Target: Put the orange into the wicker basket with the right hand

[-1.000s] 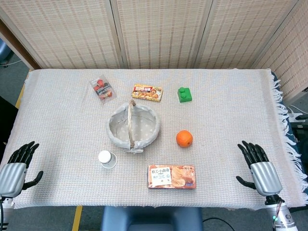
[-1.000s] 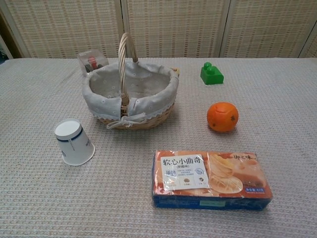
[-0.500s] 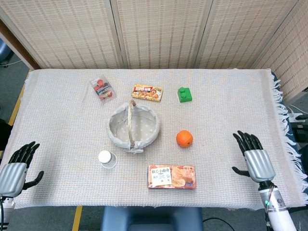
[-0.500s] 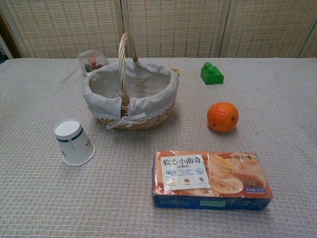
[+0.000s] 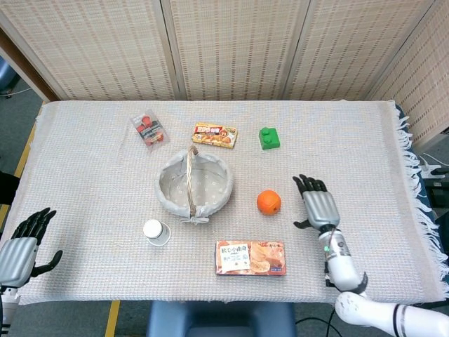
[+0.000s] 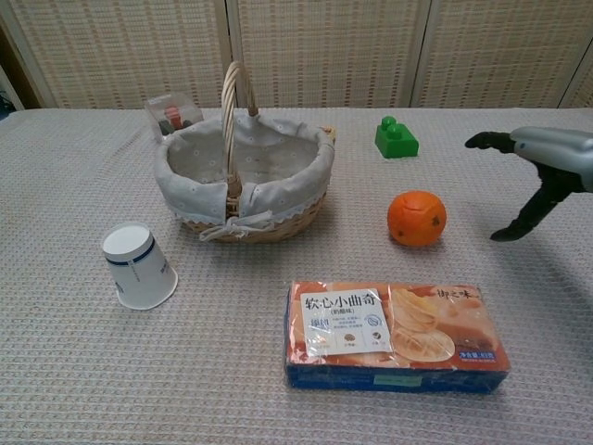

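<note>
The orange [image 5: 268, 202] [image 6: 416, 218] sits on the cloth, right of the wicker basket [image 5: 165, 184] [image 6: 306, 190], whose fabric lining holds nothing. My right hand [image 5: 319, 204] [image 6: 539, 165] hovers open just right of the orange, fingers spread, a short gap away from it. Its thumb hangs down in the chest view. My left hand [image 5: 23, 245] rests open at the table's near left corner, far from both objects; the chest view does not show it.
A biscuit box [image 5: 250, 258] [image 6: 394, 333] lies in front of the orange. A paper cup [image 5: 156, 232] [image 6: 139, 265] lies left of the basket. Behind stand a green block [image 5: 269, 137] [image 6: 396, 138], a yellow box [image 5: 215, 135] and a snack packet [image 5: 149, 129].
My right hand has swept left from the table's right edge to just beside the orange, now entering the chest view. The left hand and all objects stayed put.
</note>
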Controlling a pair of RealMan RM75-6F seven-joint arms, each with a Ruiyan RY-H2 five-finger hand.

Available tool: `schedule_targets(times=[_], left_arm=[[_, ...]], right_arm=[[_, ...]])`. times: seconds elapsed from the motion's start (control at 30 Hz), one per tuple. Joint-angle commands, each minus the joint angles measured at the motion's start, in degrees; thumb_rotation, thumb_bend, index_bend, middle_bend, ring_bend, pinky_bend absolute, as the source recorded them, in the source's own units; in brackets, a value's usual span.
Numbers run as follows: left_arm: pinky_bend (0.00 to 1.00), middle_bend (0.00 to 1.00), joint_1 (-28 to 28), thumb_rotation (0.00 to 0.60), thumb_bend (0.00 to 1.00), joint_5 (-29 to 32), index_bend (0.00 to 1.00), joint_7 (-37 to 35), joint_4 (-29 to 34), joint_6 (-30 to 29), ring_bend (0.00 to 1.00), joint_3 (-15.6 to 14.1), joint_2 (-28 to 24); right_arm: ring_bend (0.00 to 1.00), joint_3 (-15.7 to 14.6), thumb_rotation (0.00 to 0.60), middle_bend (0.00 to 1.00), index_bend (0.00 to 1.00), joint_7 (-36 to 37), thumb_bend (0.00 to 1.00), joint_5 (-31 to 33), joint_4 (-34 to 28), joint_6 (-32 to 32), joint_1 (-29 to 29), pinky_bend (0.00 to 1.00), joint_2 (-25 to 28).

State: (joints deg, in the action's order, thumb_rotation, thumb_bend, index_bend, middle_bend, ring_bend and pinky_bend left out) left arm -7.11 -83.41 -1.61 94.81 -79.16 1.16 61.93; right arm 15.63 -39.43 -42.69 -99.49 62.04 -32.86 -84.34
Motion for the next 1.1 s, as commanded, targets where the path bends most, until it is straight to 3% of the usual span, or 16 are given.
schedule_targets(times=[0.03, 0.27, 0.4, 0.47, 0.57, 0.7, 0.77, 0.83, 1.1], left_arm=[[0.10, 0.00, -0.1, 0.600, 0.34, 0.1, 0.00, -0.4, 0.0, 0.3, 0.00, -0.1, -0.2], [0.11, 0.00, -0.1, 0.600, 0.34, 0.5, 0.00, -1.5, 0.0, 0.9, 0.00, -0.1, -0.6], [0.11, 0.00, -0.2, 0.600, 0.34, 0.5, 0.00, -1.9, 0.1, 1.1, 0.00, -0.1, -0.8], [0.10, 0.00, -0.2, 0.600, 0.34, 0.4, 0.00, -2.1, 0.1, 1.1, 0.00, -0.2, -0.8], [0.11, 0.00, -0.2, 0.600, 0.34, 0.4, 0.00, -2.2, 0.1, 1.2, 0.00, -0.2, -0.8], [0.11, 0.00, -0.3, 0.600, 0.34, 0.3, 0.00, -2.2, 0.2, 1.2, 0.00, -0.2, -0.8], [0.11, 0.00, -0.3, 0.600, 0.34, 0.3, 0.00, -2.2, 0.3, 1.1, 0.00, -0.2, -0.9], [0.10, 0.00, -0.2, 0.600, 0.34, 0.1, 0.00, -2.4, 0.3, 1.0, 0.00, -0.2, -0.9], [0.10, 0.00, -0.4, 0.600, 0.34, -0.1, 0.00, -1.9, 0.6, 1.1, 0.00, -0.3, -0.7]], right_arm=[[0.00, 1.3, 0.600, 0.00, 0.00, -4.2, 0.01, 5.4, 4.1, -0.3, -5.4, 0.06, -6.8], [0.00, 0.7, 0.600, 0.00, 0.00, -6.1, 0.01, 8.0, 10.7, 1.4, -9.7, 0.08, -13.9], [0.00, 0.4, 0.600, 0.00, 0.00, -6.0, 0.07, 7.5, 14.6, 2.9, -10.8, 0.20, -16.7], [0.09, 0.3, 0.600, 0.09, 0.01, -5.0, 0.17, 6.0, 16.9, 4.0, -10.9, 0.36, -18.3], [0.45, -0.2, 0.600, 0.44, 0.04, -4.5, 0.29, 5.3, 18.3, 4.6, -10.9, 0.71, -19.5], [0.62, -0.5, 0.600, 0.60, 0.07, -3.9, 0.34, 4.1, 18.6, 5.1, -10.8, 0.83, -19.7], [0.66, -0.8, 0.600, 0.67, 0.08, -2.3, 0.35, 2.0, 18.4, 5.8, -10.3, 0.86, -19.6], [0.68, 0.7, 0.600, 0.70, 0.10, 2.3, 0.35, -2.0, 15.0, 7.5, -9.2, 0.87, -17.2], [0.69, 7.1, 0.600, 0.71, 0.15, 7.9, 0.35, -10.6, 5.4, 11.2, -10.0, 0.88, -11.7]])
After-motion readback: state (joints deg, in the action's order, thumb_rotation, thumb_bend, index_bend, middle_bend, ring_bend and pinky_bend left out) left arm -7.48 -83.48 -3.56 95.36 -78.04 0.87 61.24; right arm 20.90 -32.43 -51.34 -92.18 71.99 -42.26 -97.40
